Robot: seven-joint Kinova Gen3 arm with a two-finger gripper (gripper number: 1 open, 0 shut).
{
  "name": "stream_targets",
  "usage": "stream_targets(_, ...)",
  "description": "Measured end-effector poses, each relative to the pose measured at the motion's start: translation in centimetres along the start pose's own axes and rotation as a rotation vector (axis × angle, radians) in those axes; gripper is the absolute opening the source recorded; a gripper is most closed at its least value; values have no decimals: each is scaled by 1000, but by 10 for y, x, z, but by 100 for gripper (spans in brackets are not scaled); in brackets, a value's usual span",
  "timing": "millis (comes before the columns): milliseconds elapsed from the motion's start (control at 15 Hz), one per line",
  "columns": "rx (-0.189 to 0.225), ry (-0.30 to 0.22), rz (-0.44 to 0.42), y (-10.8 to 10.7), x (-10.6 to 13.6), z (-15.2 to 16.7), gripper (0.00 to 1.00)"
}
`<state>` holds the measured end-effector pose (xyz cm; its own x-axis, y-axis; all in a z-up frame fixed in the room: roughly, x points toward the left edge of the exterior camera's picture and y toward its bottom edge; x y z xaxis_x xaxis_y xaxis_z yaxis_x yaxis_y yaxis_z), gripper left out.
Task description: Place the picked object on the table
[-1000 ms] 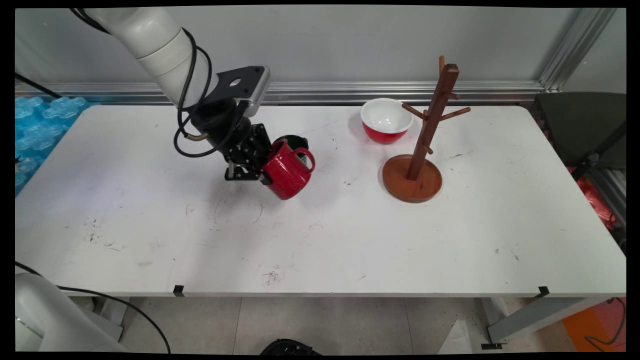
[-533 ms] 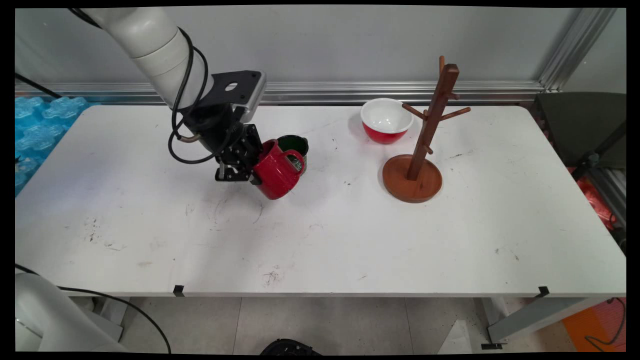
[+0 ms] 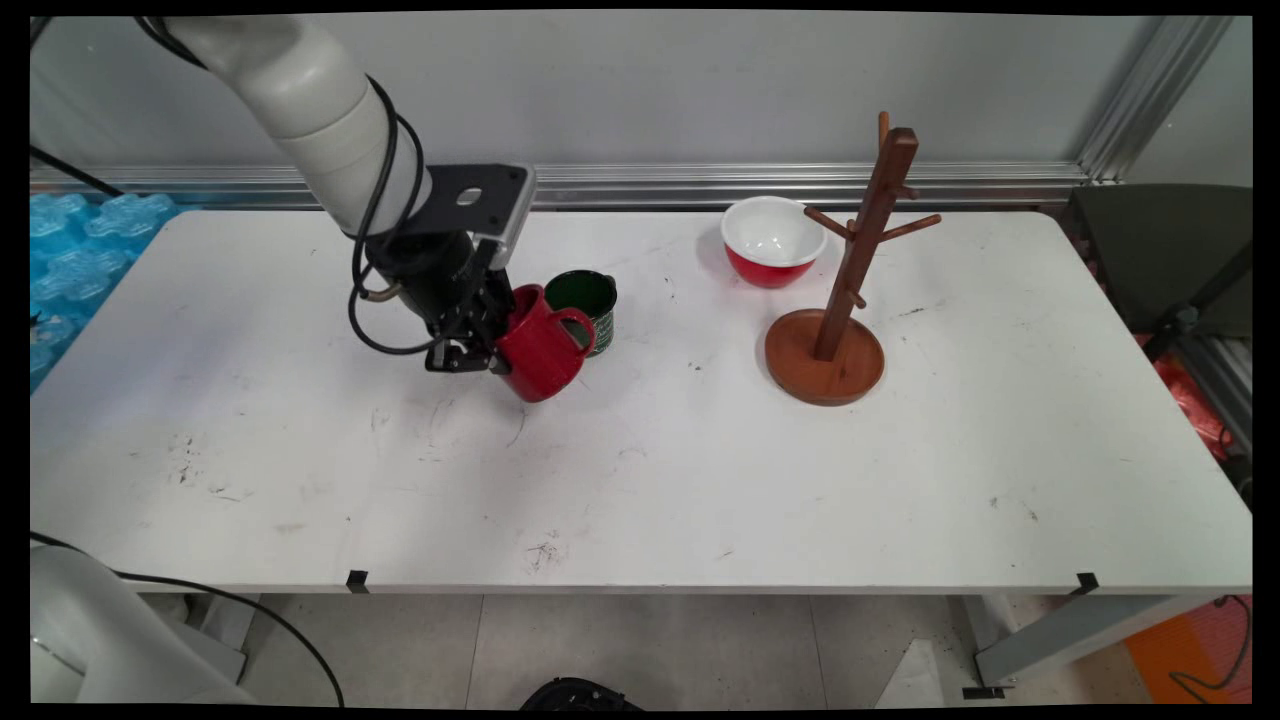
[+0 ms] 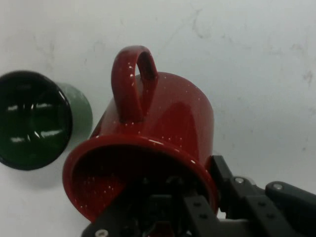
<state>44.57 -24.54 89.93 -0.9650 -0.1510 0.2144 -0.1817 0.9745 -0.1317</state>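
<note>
White and scuffed, the table (image 3: pixel 700 480) carries one green mug (image 3: pixel 585 305), one red bowl with a white inside (image 3: pixel 772 242) and one wooden mug tree (image 3: pixel 845 290), while the gripper (image 3: pixel 490 345) pinches the rim wall of one red mug (image 3: pixel 540 350), one finger inside and one outside, holding it tilted just above the surface right beside the green mug. Speckled and glossy like enamel, the red mug looks stiff, fairly light and probably slippery, so the rim wall or the handle (image 4: pixel 133 81) seems the soundest place to take hold.
</note>
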Motion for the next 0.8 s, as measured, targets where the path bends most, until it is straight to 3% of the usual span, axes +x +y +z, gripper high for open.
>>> stream_targets(800,10,-56,-40,4,3,43,0)
